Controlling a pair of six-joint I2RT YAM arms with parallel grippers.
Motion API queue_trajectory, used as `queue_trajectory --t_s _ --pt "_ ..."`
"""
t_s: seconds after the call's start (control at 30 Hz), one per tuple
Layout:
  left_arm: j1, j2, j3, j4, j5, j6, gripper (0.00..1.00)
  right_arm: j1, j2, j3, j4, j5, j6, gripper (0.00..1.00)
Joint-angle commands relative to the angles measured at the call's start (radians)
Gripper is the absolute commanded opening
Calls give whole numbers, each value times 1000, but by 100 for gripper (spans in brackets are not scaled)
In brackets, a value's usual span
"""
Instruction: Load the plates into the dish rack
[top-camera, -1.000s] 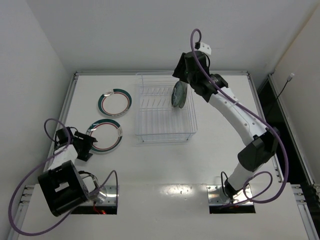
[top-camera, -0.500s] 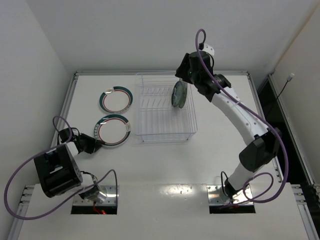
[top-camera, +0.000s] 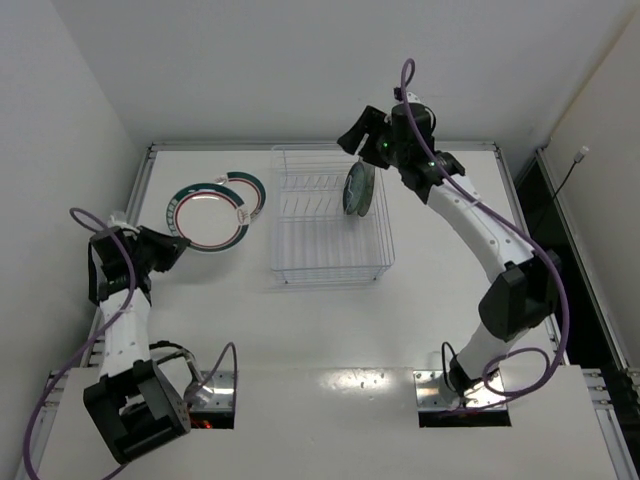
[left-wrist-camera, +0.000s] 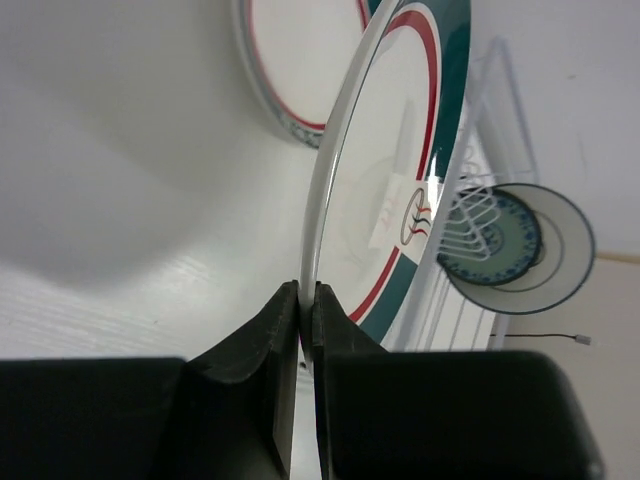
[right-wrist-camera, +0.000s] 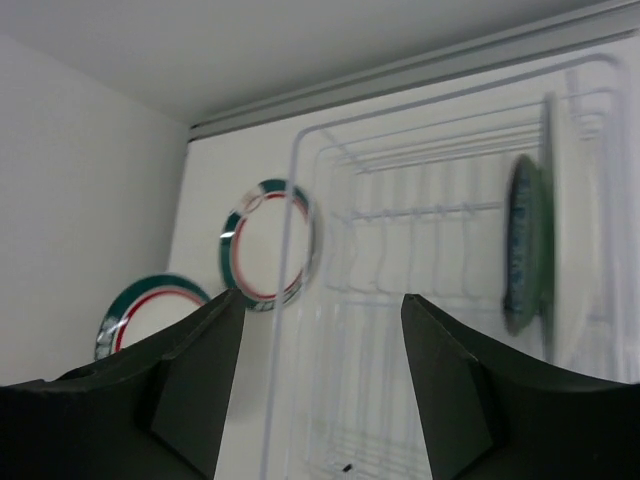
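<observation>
My left gripper (top-camera: 170, 248) (left-wrist-camera: 306, 303) is shut on the rim of a white plate with a teal and red band (top-camera: 205, 215) (left-wrist-camera: 405, 150), holding it tilted above the table. A second banded plate (top-camera: 252, 190) (left-wrist-camera: 290, 60) lies flat behind it, partly covered. The clear wire dish rack (top-camera: 330, 250) (right-wrist-camera: 420, 200) holds a small teal-green plate (top-camera: 358, 188) (right-wrist-camera: 525, 245) standing on edge in its far right slots. My right gripper (top-camera: 352, 135) (right-wrist-camera: 320, 330) hovers open above the rack's far edge, with nothing between its fingers. In the right wrist view the lifted plate (right-wrist-camera: 150, 310) and the flat one (right-wrist-camera: 265, 245) show left of the rack.
A raised metal rail (top-camera: 210, 146) borders the white table along its back and sides. White walls stand close on the left and behind. The small plate (left-wrist-camera: 510, 245) and rack wires (left-wrist-camera: 455, 300) show behind the held plate in the left wrist view.
My left gripper shut on the near plate's rim and lifted it up and back, over the other plate. My right gripper opened wider and stayed above the small plate.
</observation>
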Motion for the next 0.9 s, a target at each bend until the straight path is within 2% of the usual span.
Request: queue_trajectory --t_s 0.0,0.07,0.1,0.17,0.2,0.27,0.3,0.47,0.57,0.73,0.83,0.87 --pt "-10 -17 36 20 48 -73 0 -29 62 -15 214 -356 59 61" --pt "-10 -17 36 80 85 -103 0 -57 167 -15 300 -501 157 61" --pt "-22 -17 36 100 102 -136 0 -57 206 -15 367 -645 205 61" --pt "-36 -17 36 152 142 -162 0 -57 281 -35 650 -764 337 61" --pt "-36 -17 36 201 153 -185 0 -48 353 -62 776 -843 492 61" --pt "-62 -17 23 253 190 -206 0 -26 423 -63 1058 -884 627 63" --pt "-62 -26 12 296 200 -226 0 -26 470 -49 1091 -894 676 67" --pt "-84 -36 -8 392 234 -259 0 18 506 -3 995 -895 615 67" --pt "-126 -48 -19 453 234 -301 0 45 536 55 995 -905 604 67" --pt "-200 -80 -28 472 139 -315 0 97 567 85 977 -893 604 67" --pt "-243 -89 -42 482 118 -337 0 106 576 107 966 -884 604 56" --pt "-252 -89 -51 482 107 -346 0 115 576 108 966 -884 613 40"
